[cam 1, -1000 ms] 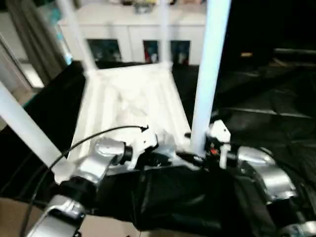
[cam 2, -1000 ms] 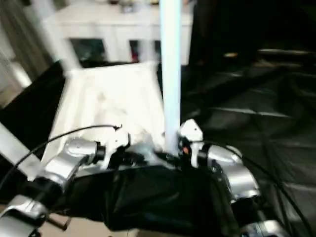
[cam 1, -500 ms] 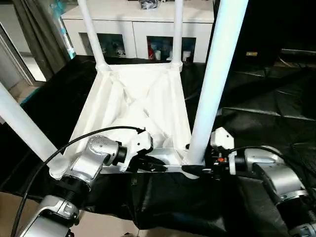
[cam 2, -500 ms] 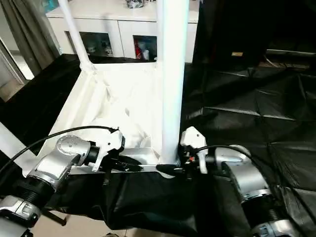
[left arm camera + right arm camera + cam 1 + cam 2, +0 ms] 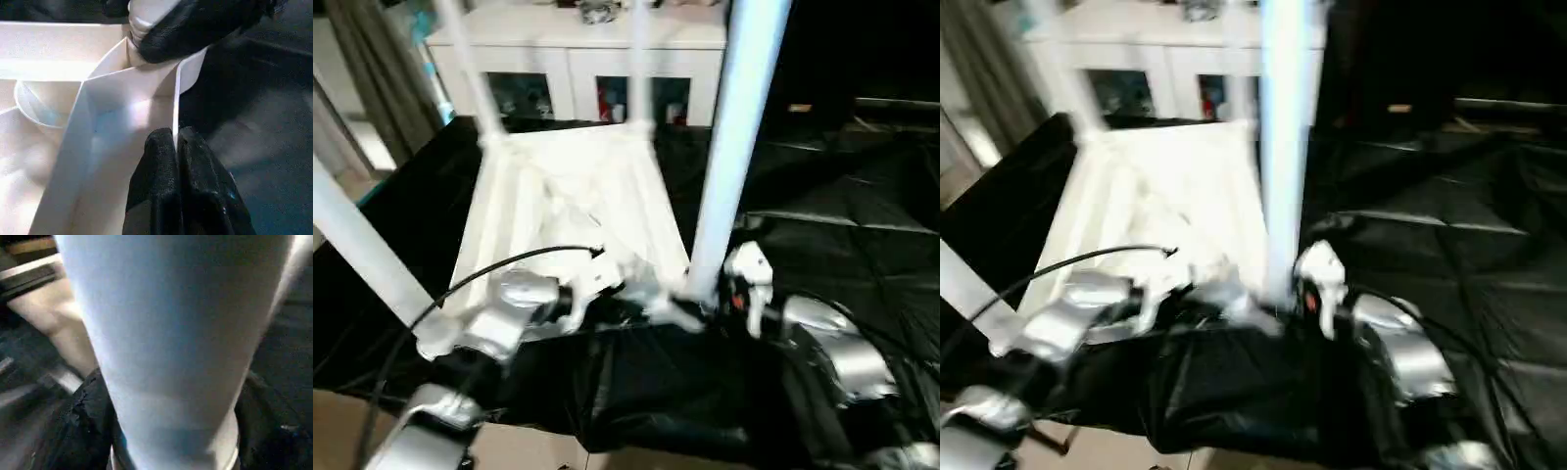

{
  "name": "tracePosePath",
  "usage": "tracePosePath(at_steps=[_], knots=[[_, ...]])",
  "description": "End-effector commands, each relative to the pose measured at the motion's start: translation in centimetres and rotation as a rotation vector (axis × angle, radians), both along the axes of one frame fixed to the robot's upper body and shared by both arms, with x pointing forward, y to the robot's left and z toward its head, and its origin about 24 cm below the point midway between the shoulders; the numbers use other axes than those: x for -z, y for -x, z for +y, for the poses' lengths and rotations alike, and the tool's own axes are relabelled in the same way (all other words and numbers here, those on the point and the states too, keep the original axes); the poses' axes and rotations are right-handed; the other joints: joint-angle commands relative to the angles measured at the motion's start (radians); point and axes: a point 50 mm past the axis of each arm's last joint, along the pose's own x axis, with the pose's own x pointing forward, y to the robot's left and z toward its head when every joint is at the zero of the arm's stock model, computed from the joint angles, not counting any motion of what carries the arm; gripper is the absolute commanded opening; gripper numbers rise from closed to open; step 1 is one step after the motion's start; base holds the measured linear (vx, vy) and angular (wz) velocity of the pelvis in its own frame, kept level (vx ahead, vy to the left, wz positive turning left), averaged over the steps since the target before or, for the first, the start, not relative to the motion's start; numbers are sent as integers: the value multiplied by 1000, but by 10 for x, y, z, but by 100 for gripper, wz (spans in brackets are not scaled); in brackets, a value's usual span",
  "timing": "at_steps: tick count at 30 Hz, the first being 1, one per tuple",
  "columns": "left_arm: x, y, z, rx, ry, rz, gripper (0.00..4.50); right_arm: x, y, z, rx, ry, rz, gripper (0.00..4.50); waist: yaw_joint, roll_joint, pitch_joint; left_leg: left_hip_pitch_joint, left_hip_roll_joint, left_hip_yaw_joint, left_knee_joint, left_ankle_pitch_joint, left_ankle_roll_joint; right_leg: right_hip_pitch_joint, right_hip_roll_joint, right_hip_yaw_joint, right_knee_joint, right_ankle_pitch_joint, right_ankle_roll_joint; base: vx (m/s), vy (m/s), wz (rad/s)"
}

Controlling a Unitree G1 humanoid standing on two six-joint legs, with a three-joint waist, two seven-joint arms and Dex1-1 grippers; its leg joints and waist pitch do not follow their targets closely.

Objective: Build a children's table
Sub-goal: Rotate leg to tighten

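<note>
The children's table [image 5: 568, 196] lies upside down on the black cloth, ribbed underside up, its white legs pointing upward. My left gripper [image 5: 175, 134] is shut on the thin rim of the tabletop at the near edge; it also shows as the left gripper [image 5: 625, 294] from above. My right gripper [image 5: 700, 302] is at the base of the near right leg [image 5: 729, 147], by its corner socket. In the right wrist view that leg [image 5: 171, 333] stands between the black fingers [image 5: 90, 426], which press its sides. The near left leg [image 5: 362, 255] slants past my left forearm.
Two far legs [image 5: 465, 69] [image 5: 639, 59] rise at the back corners. A white glass-door cabinet [image 5: 578, 59] stands behind the table. Wrinkled black cloth [image 5: 842, 196] covers the surface to the right. The cloth's front edge drops to bare floor [image 5: 342, 431] at the near left.
The whole picture has shifted and blurred, so the camera moved. Both grippers stay at the same spots on the table's near edge and leg base.
</note>
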Motion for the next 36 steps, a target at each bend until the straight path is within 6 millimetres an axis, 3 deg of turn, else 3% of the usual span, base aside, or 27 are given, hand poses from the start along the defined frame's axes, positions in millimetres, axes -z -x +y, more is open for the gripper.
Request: tracePosePath(at_steps=[1, 5, 7, 8, 9, 10, 17, 18, 19, 22, 23, 24, 29, 31, 33, 36], knots=[[-2, -6, -15, -120, 78, -16, 0, 19, 1, 15, 97, 41, 72, 273, -11, -22, -42, 28, 47, -35, -81, -406, -20, 18, -53, 28, -101, -472, -153, 0, 0, 0], [-3, -5, -35, -116, 103, -15, 0, 22, -3, 37, 158, 61, 70, 273, -18, -19, -43, 26, 45, -36, -81, -410, -11, 16, -52, 28, -105, -480, -144, 0, 0, 0], [-3, -4, -37, -96, 102, -18, 0, 19, -2, 45, 118, 16, 64, 273, -22, -18, -43, 20, 44, -38, -84, -408, -4, 21, -52, 27, -104, -474, -137, 0, 0, 0], [-4, -2, -36, -59, 98, -22, 0, 12, -1, 51, 54, -48, 53, 308, -20, -19, -44, 24, 44, -35, -81, -412, 4, 17, -52, 29, -106, -476, -133, 0, 0, 0], [-4, -2, -34, -38, 97, -22, 0, 8, 0, 52, 21, -78, 51, 328, -20, -22, -45, 20, 45, -35, -80, -399, 14, 20, -53, 30, -105, -465, -135, 0, 0, 0], [-4, -2, -34, -38, 97, -22, 0, 8, 0, 52, 21, -78, 51, 342, -19, -19, -47, 16, 47, -36, -81, -375, 21, 23, -54, 31, -102, -438, -139, 0, 0, 0], [-3, 12, -11, 144, 82, 12, 0, -4, 11, 34, -254, -8, -2, 365, -9, -20, -53, 11, 51, -27, -72, -292, 67, 32, -53, 30, -86, -283, -194, 0, 0, 0], [-3, 13, -7, 162, 83, 20, 0, -7, 13, 29, -296, -8, -2, 365, -8, -27, -54, 11, 51, -26, -72, -283, 72, 33, -54, 29, -85, -278, -197, 51, -23, 4], [-4, 14, -4, 173, 88, 29, 0, -8, 15, 24, -327, -1, -4, 365, 1, -21, -58, 12, 55, -24, -68, -240, 88, 34, -53, 29, -77, -229, -212, 0, 0, 0], [-6, 17, 3, 213, 89, 53, 0, -12, 19, 12, -409, 20, 6, 365, 13, -24, -61, 7, 56, -21, -62, -177, 115, 36, -50, 26, -64, -137, -238, 0, 0, 0], [-7, 18, 8, 234, 84, 69, 0, -15, 20, 6, -433, 33, 6, 365, 15, -26, -61, 7, 55, -22, -62, -176, 114, 40, -52, 24, -64, -136, -240, 0, 0, 0], [-7, 19, 11, 249, 80, 78, 0, -17, 20, 2, -445, 35, 6, 365, 17, -22, -61, 7, 56, -20, -61, -173, 120, 36, -51, 25, -63, -134, -245, 0, 0, 0], [-8, 20, 21, 283, 67, 112, 0, -21, 23, -12, -490, 50, 19, 365, 22, -20, -56, 14, 59, -22, -67, -227, 92, 34, -51, 26, -69, -197, -248, 0, 0, 0], [-8, 21, 23, 292, 68, 121, 0, -22, 24, -16, -503, 55, 26, 339, 22, -19, -54, 14, 60, -23, -69, -245, 74, 35, -51, 27, -70, -205, -249, 0, 0, 0], [-8, 21, 24, 296, 73, 125, 0, -23, 24, -17, -506, 47, 27, 339, 22, -19, -54, 15, 59, -23, -70, -252, 69, 34, -51, 27, -70, -212, -248, 0, 0, 0], [-9, 22, 24, 301, 78, 131, 0, -24, 26, -16, -519, 31, 34, 303, 21, -19, -55, 14, 58, -23, -69, -243, 69, 37, -51, 27, -69, -192, -248, 0, 0, 0]])
